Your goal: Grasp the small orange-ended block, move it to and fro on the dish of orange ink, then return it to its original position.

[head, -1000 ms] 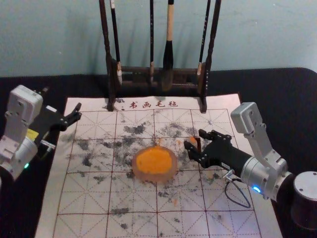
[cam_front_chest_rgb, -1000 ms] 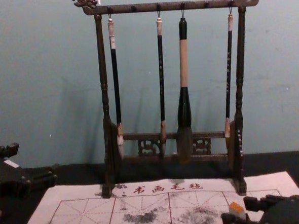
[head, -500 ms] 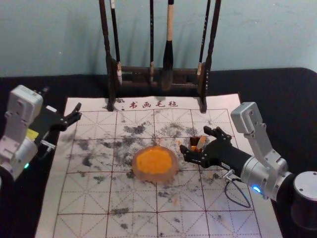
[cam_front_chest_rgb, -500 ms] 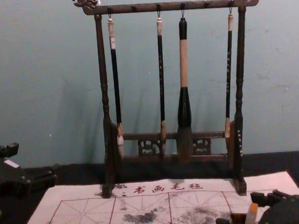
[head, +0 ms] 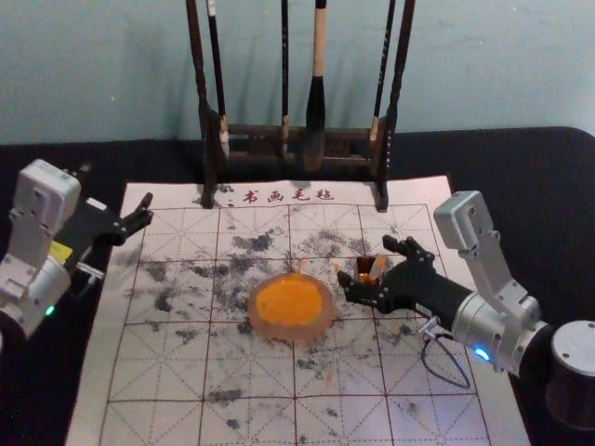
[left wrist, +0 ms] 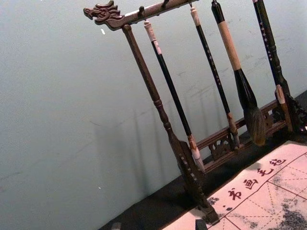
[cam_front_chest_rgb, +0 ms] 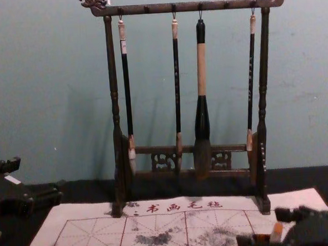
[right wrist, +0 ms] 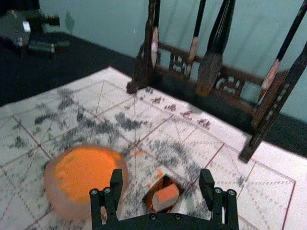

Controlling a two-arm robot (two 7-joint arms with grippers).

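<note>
"Found the block [right wrist: 166, 195]?"

"Yes, leaning inside a small open box [right wrist: 166, 181], orange end up, to the right of the dish [head: 264, 325] with orange ink [head: 290, 302], a little apart from it."

"Gripped?"

"No. Look at the right gripper [head: 370, 262]: spread open over the mat [head: 251, 427], holding nothing, with fingers to either side of the box in its wrist view."

"And the left gripper [head: 114, 189]?"

"Parked by the mat's left edge, also open. Behind, see brushes [cam_front_chest_rgb: 201, 70] hanging from a wooden stand [cam_front_chest_rgb: 157, 9]."
</note>
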